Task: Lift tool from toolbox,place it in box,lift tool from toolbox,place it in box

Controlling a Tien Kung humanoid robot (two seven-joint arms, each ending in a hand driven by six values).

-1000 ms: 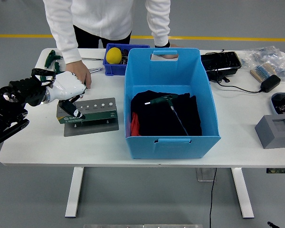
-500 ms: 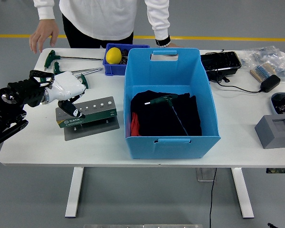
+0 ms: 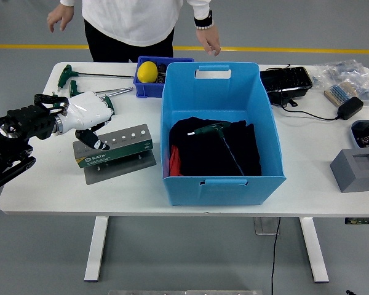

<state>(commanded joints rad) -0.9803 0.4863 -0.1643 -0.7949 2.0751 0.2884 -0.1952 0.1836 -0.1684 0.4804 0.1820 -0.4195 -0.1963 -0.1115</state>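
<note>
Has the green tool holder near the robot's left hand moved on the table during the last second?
Yes. The green tool holder has turned slightly: its right end now lies nearer the big blue box, and its grey base plate is more slanted to the table edge.

black robot arm [image 3: 12,132], glossy white hand [image 3: 89,112].

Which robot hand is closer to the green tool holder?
Left. The left hand hovers right at the holder's left end, a fingertip over it. The right hand is not in view.
</note>
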